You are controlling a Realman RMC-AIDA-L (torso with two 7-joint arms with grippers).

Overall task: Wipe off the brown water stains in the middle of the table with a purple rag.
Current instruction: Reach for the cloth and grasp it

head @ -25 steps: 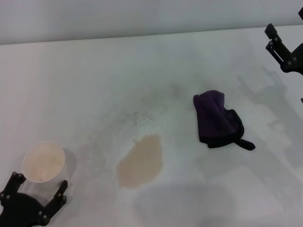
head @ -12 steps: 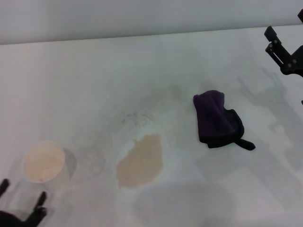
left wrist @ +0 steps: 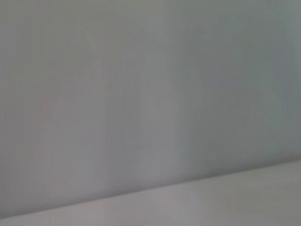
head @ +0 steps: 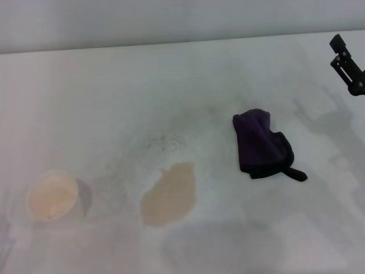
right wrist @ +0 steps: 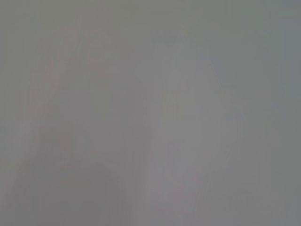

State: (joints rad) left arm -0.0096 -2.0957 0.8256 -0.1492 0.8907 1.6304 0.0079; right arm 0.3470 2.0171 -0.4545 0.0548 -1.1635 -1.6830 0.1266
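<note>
Right hand (head: 347,64), state unclear, hangs beyond the rag (head: 261,144); we have yet to pinch this soft cloth at its bunched middle.

A bare test bench, lab-like: a broad white desk (head: 114,91) with faint grey smudges meets a plain pale wall (head: 171,20), with a staged tan spill (head: 169,194) beside a paper cup (head: 52,197).

Bare table (head: 188,80) is seen all round the rag (head: 261,144) — nothing stands against it. The stain (head: 169,194) lies well apart to its left, with open surface between. One obstacle is found — a cup (head: 52,197) farther left.
</note>
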